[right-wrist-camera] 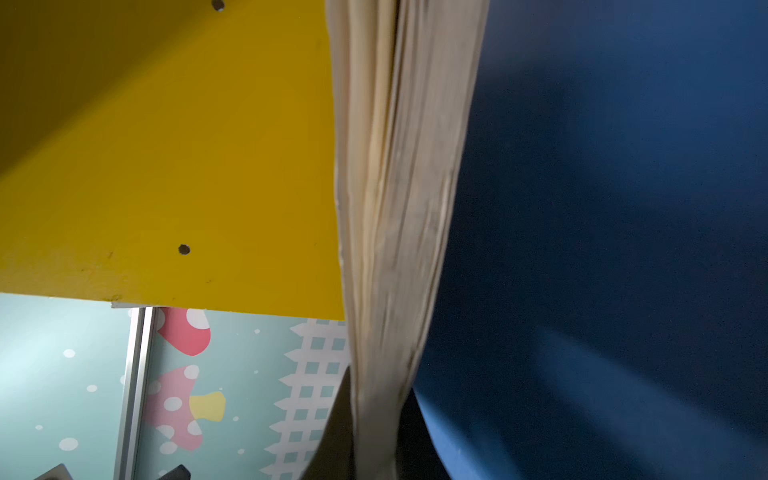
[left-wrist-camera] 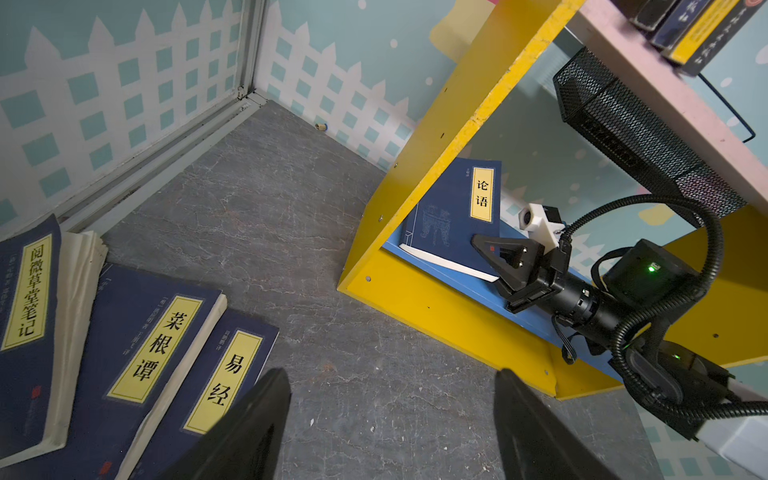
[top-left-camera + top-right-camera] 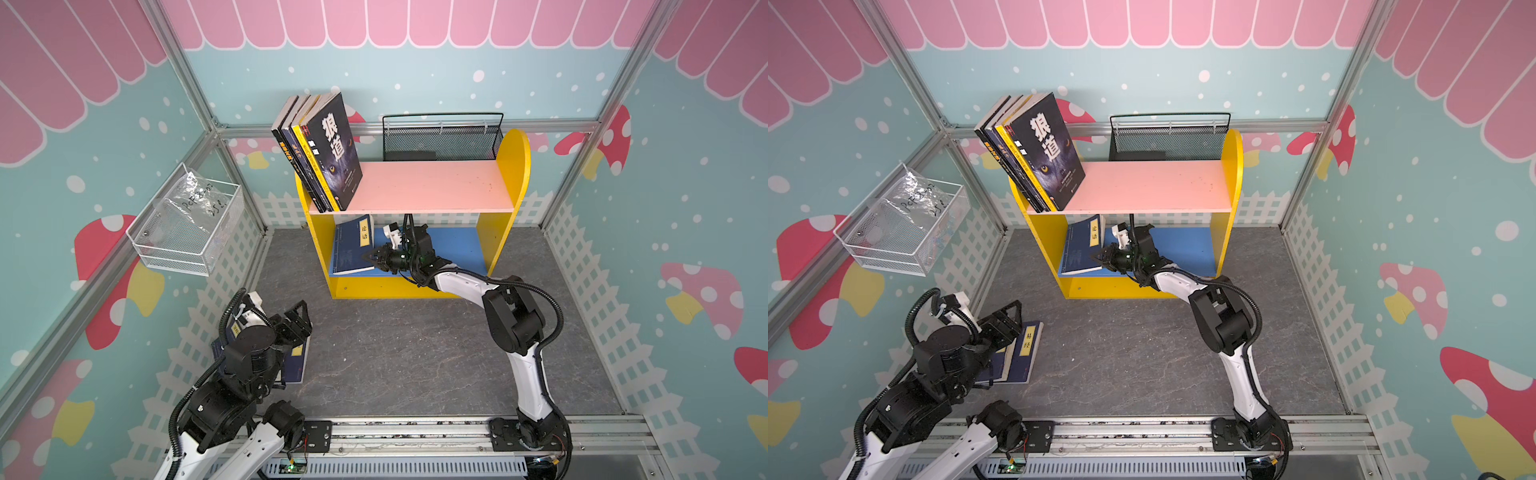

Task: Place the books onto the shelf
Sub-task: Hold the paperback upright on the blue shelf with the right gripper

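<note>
Right fingers clamp a navy, yellow-labelled book leaning inside the shelf; left fingers gape beside three like books on the grey marbled desk.

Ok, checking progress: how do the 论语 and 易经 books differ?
The 论语 book leans on the blue lower board; the 易经 book lies flat on the floor. The right gripper pinches the 论语 book; the 易经 book is ungripped. Both are navy with yellow labels.
</note>
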Available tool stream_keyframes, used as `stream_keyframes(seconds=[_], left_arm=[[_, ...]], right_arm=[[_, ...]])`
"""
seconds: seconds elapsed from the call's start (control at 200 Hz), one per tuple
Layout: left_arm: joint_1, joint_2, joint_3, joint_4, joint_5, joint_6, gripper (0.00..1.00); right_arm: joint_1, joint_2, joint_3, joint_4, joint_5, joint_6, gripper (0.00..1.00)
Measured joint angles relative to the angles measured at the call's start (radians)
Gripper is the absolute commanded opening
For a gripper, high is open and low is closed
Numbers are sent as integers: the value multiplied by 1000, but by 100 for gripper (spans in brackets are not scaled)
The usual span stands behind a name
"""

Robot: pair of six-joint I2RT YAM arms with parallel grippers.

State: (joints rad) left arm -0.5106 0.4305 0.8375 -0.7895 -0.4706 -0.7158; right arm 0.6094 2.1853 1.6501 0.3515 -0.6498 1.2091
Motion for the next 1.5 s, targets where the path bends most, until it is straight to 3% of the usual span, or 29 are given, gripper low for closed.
stream_keyframes(seconds=[1.501], left_arm=[[0, -18, -36, 2, 3, -11, 80]], right_arm=[[24, 39, 80, -90, 39, 9, 4]])
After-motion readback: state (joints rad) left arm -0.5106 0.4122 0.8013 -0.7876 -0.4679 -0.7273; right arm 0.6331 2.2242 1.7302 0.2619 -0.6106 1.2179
